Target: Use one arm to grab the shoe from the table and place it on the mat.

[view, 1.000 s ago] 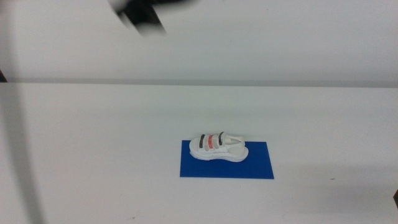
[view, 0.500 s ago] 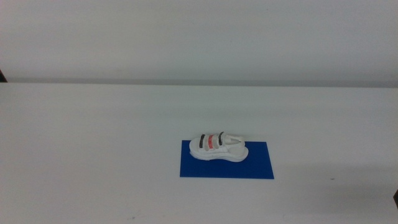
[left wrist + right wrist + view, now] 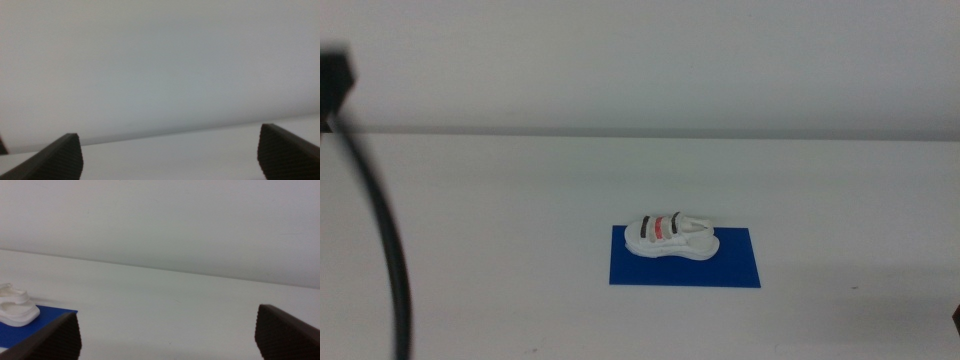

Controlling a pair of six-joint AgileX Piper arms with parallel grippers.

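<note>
The white shoe with two dark straps and a red-pink strap lies on its sole on the blue mat, near the mat's far left part, on the white table. In the middle view only a dark part of the left arm and its black cable show at the left edge, far from the shoe. The left gripper is open and empty, facing bare table and wall. The right gripper is open and empty. Its wrist view shows the shoe and a mat corner off to one side.
The table's far edge meets a plain pale wall. Bare white table surrounds the mat on all sides.
A blurred dark arm part at the top a second ago left the picture. Now a dark arm part and its cable show at the left edge. Shoe and mat have not moved.
</note>
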